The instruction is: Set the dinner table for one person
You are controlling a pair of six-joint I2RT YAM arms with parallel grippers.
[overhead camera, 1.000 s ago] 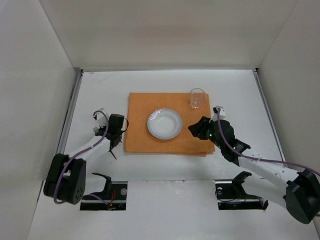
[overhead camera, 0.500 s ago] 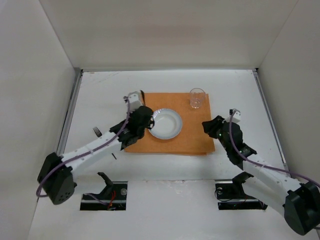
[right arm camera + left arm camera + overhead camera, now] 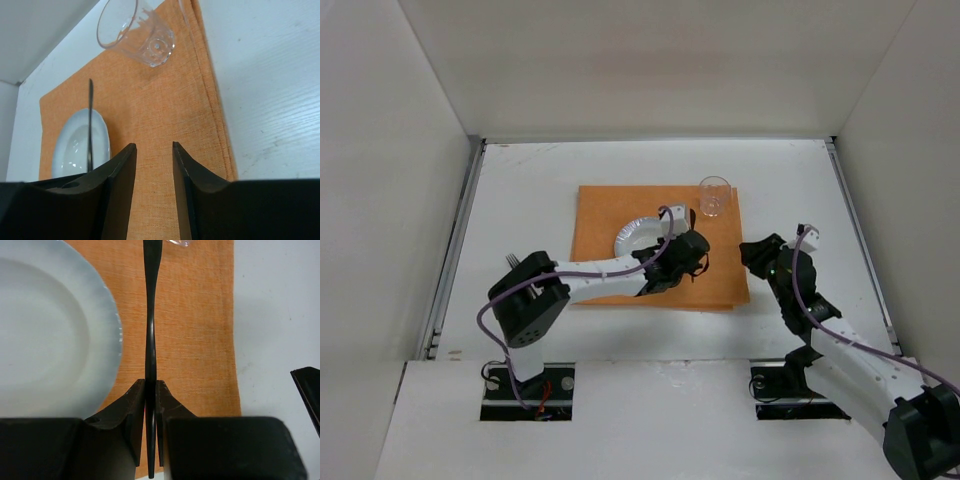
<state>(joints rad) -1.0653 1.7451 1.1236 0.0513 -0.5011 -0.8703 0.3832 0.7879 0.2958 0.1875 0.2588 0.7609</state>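
Note:
An orange cloth mat (image 3: 605, 210) lies on the white dinner table (image 3: 520, 190). On it stand a white plate (image 3: 632, 230), half hidden by my left arm, and a clear glass (image 3: 714, 196) at the mat's far right corner. My left gripper (image 3: 695, 250) reaches across the plate to its right side. It (image 3: 150, 382) is shut on a thin black utensil (image 3: 150, 315), seen edge-on above the mat (image 3: 195, 330), beside the plate (image 3: 50, 340). My right gripper (image 3: 752, 252) is open and empty (image 3: 154, 145) over the mat's right edge.
A dark fork (image 3: 511, 262) lies on the table left of the mat, by my left arm's elbow. Metal rails run along the table's left and right edges (image 3: 455, 250). White walls enclose three sides. The right wrist view shows the glass (image 3: 135, 30) and the held utensil (image 3: 90, 120).
My left arm has swung from left of the mat across the plate to its right side, carrying the black utensil. My right gripper has drawn back to the right, off the mat.

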